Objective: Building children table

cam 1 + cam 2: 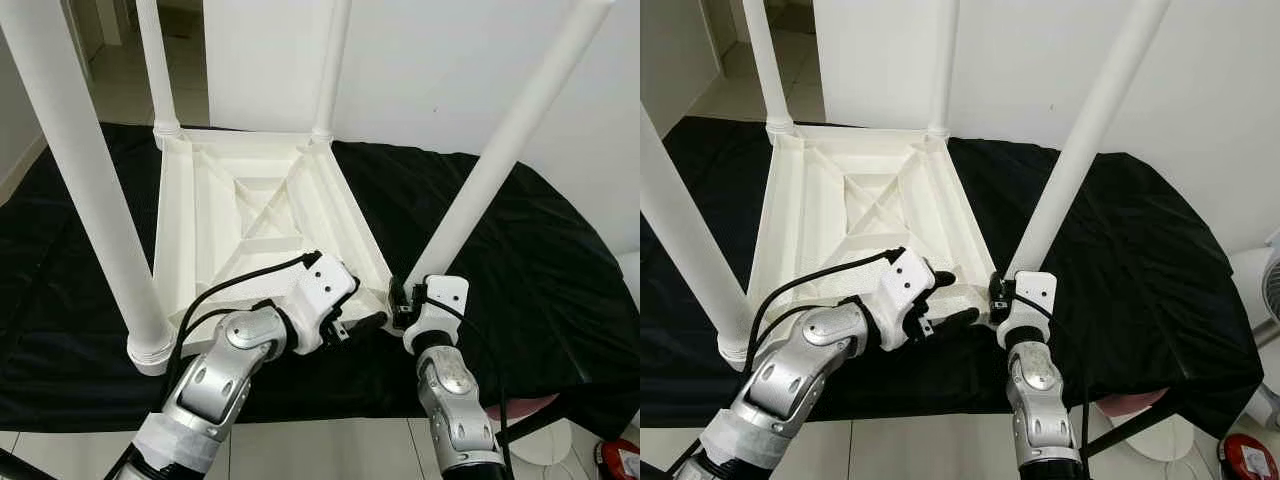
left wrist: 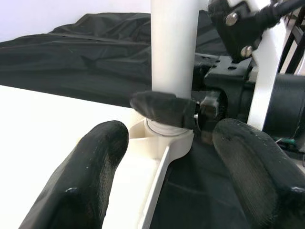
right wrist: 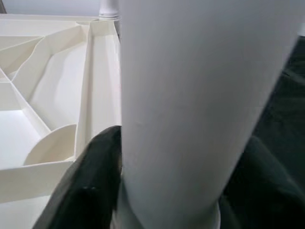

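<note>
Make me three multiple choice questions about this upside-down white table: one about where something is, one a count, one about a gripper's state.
1. Where does the tabletop lie?
A on black cloth
B on bare tiles
C on a shelf

2. How many legs stand in it?
A two
B three
C four

3. The right gripper is
A open in air
B shut on the near right leg
C holding a cup

Answers: 1 A, the black cloth spreads under it. 2 C, one at each corner. 3 B, its fingers hug the leg's base; the left gripper is open beside it.

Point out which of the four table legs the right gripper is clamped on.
The near-right leg, at its base beside the upturned tabletop's corner. The right gripper grips it; the other three stand untouched.
</note>
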Motion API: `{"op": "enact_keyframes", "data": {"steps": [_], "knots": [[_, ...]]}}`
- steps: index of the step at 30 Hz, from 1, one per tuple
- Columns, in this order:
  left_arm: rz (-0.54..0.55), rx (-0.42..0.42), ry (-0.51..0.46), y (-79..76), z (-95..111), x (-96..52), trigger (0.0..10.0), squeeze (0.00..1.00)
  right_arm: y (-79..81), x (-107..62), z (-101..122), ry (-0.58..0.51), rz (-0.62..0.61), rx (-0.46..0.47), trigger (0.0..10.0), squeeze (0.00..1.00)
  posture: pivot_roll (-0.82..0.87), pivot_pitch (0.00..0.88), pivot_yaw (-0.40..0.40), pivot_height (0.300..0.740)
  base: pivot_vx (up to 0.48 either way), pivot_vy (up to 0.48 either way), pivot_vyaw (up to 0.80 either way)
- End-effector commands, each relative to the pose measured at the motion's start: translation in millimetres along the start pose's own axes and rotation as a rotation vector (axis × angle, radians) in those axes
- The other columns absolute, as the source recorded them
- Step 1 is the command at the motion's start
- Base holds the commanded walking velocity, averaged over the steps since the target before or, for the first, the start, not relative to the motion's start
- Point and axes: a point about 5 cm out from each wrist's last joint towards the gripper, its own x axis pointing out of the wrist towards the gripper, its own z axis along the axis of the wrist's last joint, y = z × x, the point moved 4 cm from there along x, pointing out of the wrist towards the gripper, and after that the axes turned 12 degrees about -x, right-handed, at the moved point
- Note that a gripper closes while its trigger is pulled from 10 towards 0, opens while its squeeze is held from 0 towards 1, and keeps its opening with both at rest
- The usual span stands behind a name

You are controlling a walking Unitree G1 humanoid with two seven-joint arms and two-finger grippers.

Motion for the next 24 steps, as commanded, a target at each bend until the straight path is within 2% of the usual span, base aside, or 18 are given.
{"op": "enact_keyframes", "data": {"steps": [1, 2, 8, 9, 14, 15, 18, 20, 21, 24], "knots": [[0.029, 0.011, -0.016, 3.4, 4, 2.1, 10.0, 0.0, -3.9, -6.7, -21, 0.091, -0.018, 0.0, 10.0, 0.75, -0.05, 0.0, -0.125, 0.74, 0.0, 0.0, 0.0], [0.033, 0.012, -0.02, 4.7, 5, 2.5, 10.0, 0.0, -4.0, -5.4, -18, 0.077, -0.009, 0.004, 10.0, 1.0, -0.05, 0.0, -0.127, 0.74, 0.0, 0.0, 0.0], [0.036, 0.013, -0.033, 3.9, 8, 5.5, 10.0, 0.0, -7.5, -2.5, -5, 0.022, 0.083, 0.02, 10.0, 1.0, -0.04, 0.0, -0.125, 0.74, 0.0, 0.0, 0.0], [0.037, 0.015, -0.035, 4.0, 8, 5.4, 10.0, 0.0, -7.6, -2.8, -4, 0.007, 0.144, 0.006, 10.0, 0.0, -0.04, 0.0, -0.13, 0.74, 0.0, 0.0, 0.0], [0.038, 0.014, -0.039, 4.5, 10, 4.9, 10.0, 0.0, -9.7, -2.3, -3, -0.004, 0.189, -0.004, 10.0, 0.0, -0.04, 0.0, -0.129, 0.74, 0.0, 0.0, 0.0], [0.039, 0.016, -0.037, 5.2, 10, 3.9, 10.0, 0.0, -14.0, 1.4, -4, -0.015, 0.274, -0.029, 10.0, 0.0, -0.04, 0.0, -0.124, 0.74, 0.0, 0.0, 0.0], [0.038, 0.018, -0.036, 5.4, 9, 3.3, 10.0, 0.0, -18.3, 4.7, -4, -0.024, 0.341, -0.061, 10.0, 0.0, -0.04, 0.0, -0.122, 0.74, 0.0, 0.0, 0.0], [0.03, 0.021, -0.033, 4.6, 9, 3.3, 10.0, 0.0, -24.3, 14.3, -2, -0.044, 0.464, -0.114, 10.0, 0.0, -0.03, 0.0, -0.117, 0.74, 0.0, 0.0, 0.0], [0.03, 0.021, -0.033, 4.6, 9, 3.3, 10.0, 0.0, -24.3, 14.3, -2, -0.044, 0.464, -0.114, 10.0, 0.0, -0.03, 0.0, -0.117, 0.74, 0.0, 0.0, 0.0], [0.019, 0.028, -0.033, 3.4, 11, 4.0, 10.0, 0.0, -18.5, 24.3, 1, -0.056, 0.619, -0.147, 10.0, 0.0, -0.02, 0.0, -0.113, 0.74, 0.0, 0.0, 0.0]]}}
